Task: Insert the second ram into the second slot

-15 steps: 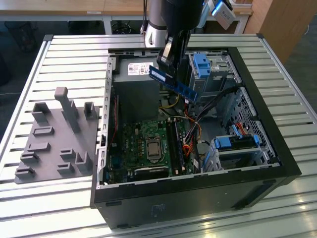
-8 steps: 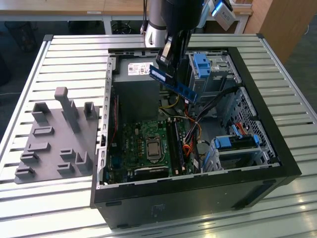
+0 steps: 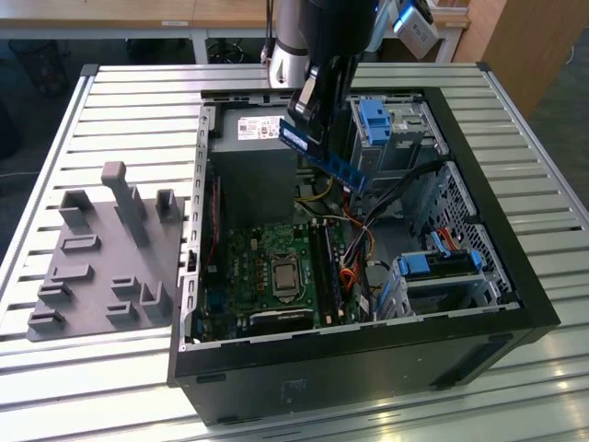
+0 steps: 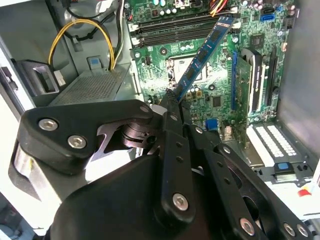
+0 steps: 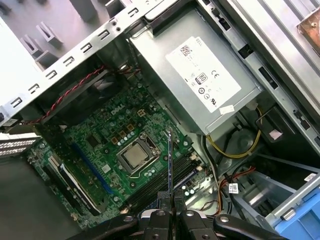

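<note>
Where the jaws meet, the second ram [image 4: 200,57] sticks out, clamped.

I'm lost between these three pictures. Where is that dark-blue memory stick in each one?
Exterior view: the second ram hangs tilted above the open case.
Second wrist view: it slants out of the gripper, over the green motherboard.
First wrist view: edge-on, a thin line running from the gripper beside the processor socket.
Shared landmark: the processor socket, in all three.

Matt black fingers [image 4: 175,145], glossy green motherboard [image 5: 107,122] — ribbed, dull-silver metal table [image 3: 138,110].
</note>
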`<state>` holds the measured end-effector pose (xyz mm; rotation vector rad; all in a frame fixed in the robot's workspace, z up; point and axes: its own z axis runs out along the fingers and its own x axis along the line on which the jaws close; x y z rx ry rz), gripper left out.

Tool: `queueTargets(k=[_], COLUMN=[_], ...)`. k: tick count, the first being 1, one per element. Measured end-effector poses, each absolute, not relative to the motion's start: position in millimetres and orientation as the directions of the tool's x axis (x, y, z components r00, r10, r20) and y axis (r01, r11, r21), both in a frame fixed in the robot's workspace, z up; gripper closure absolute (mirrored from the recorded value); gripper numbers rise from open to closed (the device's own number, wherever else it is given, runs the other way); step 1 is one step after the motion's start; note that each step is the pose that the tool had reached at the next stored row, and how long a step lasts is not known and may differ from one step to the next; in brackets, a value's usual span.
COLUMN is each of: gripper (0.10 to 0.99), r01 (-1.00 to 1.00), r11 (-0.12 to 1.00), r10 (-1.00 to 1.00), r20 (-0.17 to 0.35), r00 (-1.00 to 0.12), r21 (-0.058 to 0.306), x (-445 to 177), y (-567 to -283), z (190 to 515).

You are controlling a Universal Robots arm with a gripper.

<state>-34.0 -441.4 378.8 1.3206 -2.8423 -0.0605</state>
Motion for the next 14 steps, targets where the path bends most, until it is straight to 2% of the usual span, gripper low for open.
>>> queueTargets(k=[14], gripper=[0.949], r01=[-0.678], r11=[0.734], r10=[-0.678], r20=[-0.01], r00=[-0.735], r21=[0.038], x=[-34.0], y=[-441.4], z=[378.7])
